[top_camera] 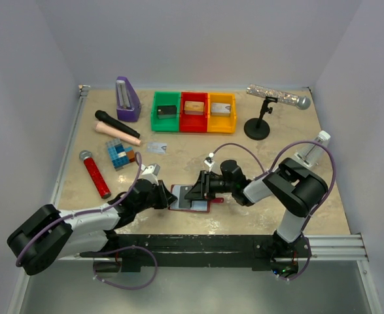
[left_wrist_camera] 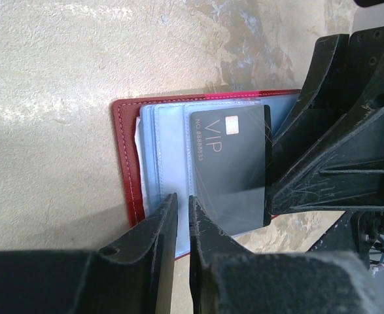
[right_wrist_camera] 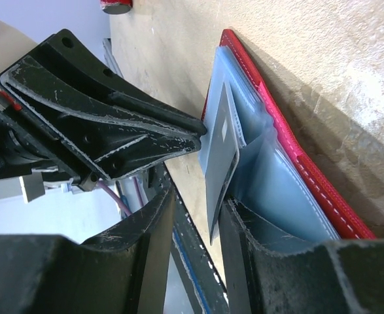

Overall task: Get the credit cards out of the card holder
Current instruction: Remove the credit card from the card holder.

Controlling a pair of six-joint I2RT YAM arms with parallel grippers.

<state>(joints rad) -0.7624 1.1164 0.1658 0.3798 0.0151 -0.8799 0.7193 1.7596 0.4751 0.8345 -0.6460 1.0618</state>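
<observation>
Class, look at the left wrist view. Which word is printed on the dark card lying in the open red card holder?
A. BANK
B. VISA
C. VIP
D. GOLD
C: the dark card lying in the card holder shows the pale letters VIP, next to a small light chip.

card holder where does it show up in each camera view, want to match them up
Top external: the card holder lies low centre on the table, between the two arms' claws.
Left wrist: centre of the picture, red border on the left, pale blue lining facing up.
Right wrist: right of centre, running diagonally, red stitched edge outermost.
Shared landmark: the left claw, black, at the holder's edge in all three views.
</observation>
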